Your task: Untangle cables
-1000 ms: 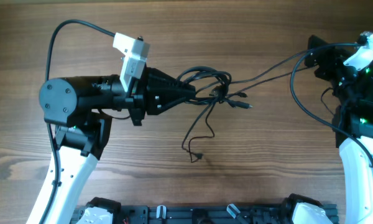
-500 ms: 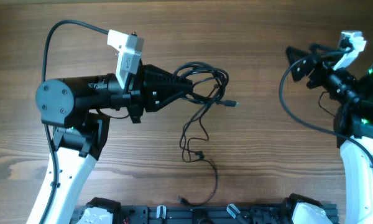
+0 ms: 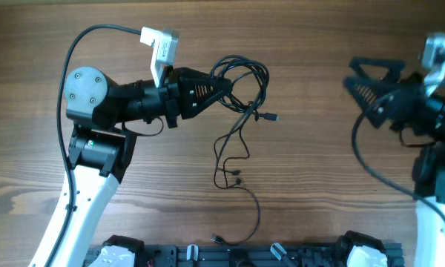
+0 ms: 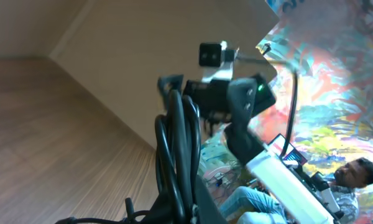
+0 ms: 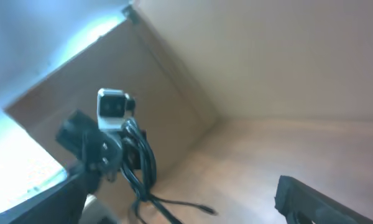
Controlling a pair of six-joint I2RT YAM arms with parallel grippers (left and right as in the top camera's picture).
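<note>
The cables (image 3: 246, 77) are thin black cords bunched in a loop, and my left gripper (image 3: 227, 86) is shut on that loop above the table. One strand hangs down to a small kink (image 3: 228, 175), then trails along the wood to a plug (image 3: 218, 239) by the front edge. Another plug (image 3: 271, 116) dangles right of the bundle. The left wrist view shows the cords (image 4: 177, 140) running straight up from my fingers. My right gripper (image 3: 354, 80) stands open and empty at the far right, well apart from the cords. The right wrist view shows the held bundle (image 5: 140, 163) in the distance.
The tabletop (image 3: 319, 185) is bare brown wood. A black rail with fittings (image 3: 237, 256) runs along the front edge. The left arm's thick camera cable (image 3: 81, 44) arcs over its base. The right arm (image 4: 233, 102) appears ahead in the left wrist view.
The strand stretched to my right gripper a second ago has come free and dropped onto the table. The right gripper has swung nearer the left one, open. My left arm has sunk slightly with the bundle.
</note>
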